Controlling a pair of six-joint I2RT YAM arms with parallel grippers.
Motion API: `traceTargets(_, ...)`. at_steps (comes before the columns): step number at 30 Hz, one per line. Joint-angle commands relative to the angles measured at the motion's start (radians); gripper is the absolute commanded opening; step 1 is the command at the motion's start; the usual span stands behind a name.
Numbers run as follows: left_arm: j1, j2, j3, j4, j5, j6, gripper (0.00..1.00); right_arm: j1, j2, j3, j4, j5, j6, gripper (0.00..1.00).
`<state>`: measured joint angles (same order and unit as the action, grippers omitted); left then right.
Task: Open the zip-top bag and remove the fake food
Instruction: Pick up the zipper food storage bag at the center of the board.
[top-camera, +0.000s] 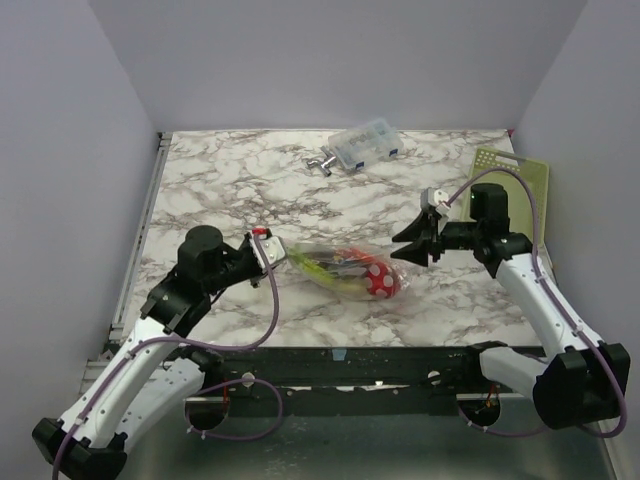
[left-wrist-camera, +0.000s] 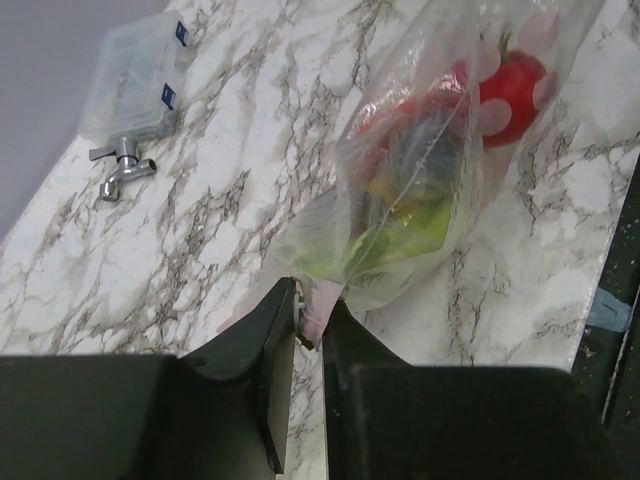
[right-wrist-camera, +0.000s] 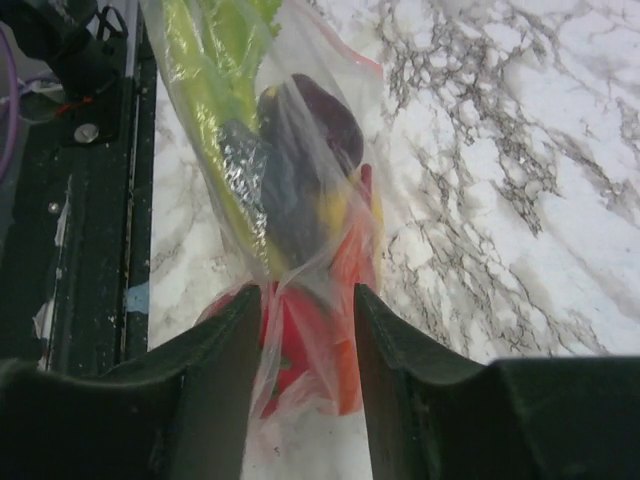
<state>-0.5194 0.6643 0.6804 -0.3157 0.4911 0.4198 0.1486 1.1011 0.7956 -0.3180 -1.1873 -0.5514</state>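
One zip-top bag (top-camera: 345, 268), fake food (top-camera: 381, 280) inside uncountable; beyond it one clear box (top-camera: 365, 145), one metal fitting (top-camera: 322, 161), one green basket (top-camera: 530, 175).

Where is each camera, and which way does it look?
Top: high behind the left arm and right arm, looking down on them, the table and the zip-top bag.
Left wrist: looks along its fingers, pinching the bag's edge.
Right wrist: looks along its fingers, apart around the bag's other end.
All show the bag.
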Motion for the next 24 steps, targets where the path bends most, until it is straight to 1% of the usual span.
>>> traceTargets(1,-0.004,0.075,0.163,-0.150,0.068,-0.082,0.00,-0.004,0.048,0.166,-0.307,-0.009,-0.200,0.51)
traceTargets(4,-0.011,0.137,0.248,-0.187,0.091,-0.142,0.00,0.001,0.131,0.330,-0.599,-0.044,-0.392,0.69)
traceTargets(5,-0.015,0.152,0.269,-0.194,0.097,-0.162,0.00,0.003,0.164,0.389,-0.711,-0.055,-0.474,0.78)
traceTargets(7,-0.029,0.185,0.311,-0.200,0.102,-0.197,0.00,0.011,0.218,0.483,-0.865,-0.087,-0.561,0.89)
traceTargets(9,-0.052,0.219,0.352,-0.204,0.103,-0.229,0.00,0.030,0.253,0.557,-0.954,-0.126,-0.594,0.95)
traceTargets(10,-0.068,0.237,0.374,-0.207,0.100,-0.244,0.00,0.047,0.263,0.581,-0.962,-0.131,-0.573,0.95)
traceTargets(11,-0.081,0.251,0.392,-0.210,0.092,-0.256,0.00,0.073,0.267,0.602,-0.931,-0.120,-0.515,0.95)
traceTargets(12,-0.100,0.269,0.416,-0.216,0.084,-0.269,0.00,0.115,0.265,0.611,-0.861,-0.096,-0.410,0.95)
traceTargets(14,-0.134,0.301,0.461,-0.229,0.063,-0.292,0.00,0.207,0.240,0.601,-0.692,-0.004,-0.213,0.96)
traceTargets(16,-0.171,0.334,0.508,-0.249,0.026,-0.306,0.00,0.309,0.203,0.560,-0.516,0.124,-0.048,1.00)
traceTargets(17,-0.194,0.353,0.534,-0.261,0.009,-0.310,0.00,0.359,0.192,0.553,-0.464,0.178,-0.013,1.00)
traceTargets(19,-0.225,0.387,0.582,-0.292,-0.030,-0.324,0.00,0.413,0.207,0.575,-0.462,0.207,0.005,1.00)
traceTargets(22,-0.259,0.429,0.640,-0.322,-0.079,-0.339,0.00,0.434,0.257,0.637,-0.501,0.208,0.021,1.00)
traceTargets(24,-0.282,0.452,0.669,-0.336,-0.111,-0.344,0.00,0.460,0.263,0.643,-0.487,0.231,0.037,0.99)
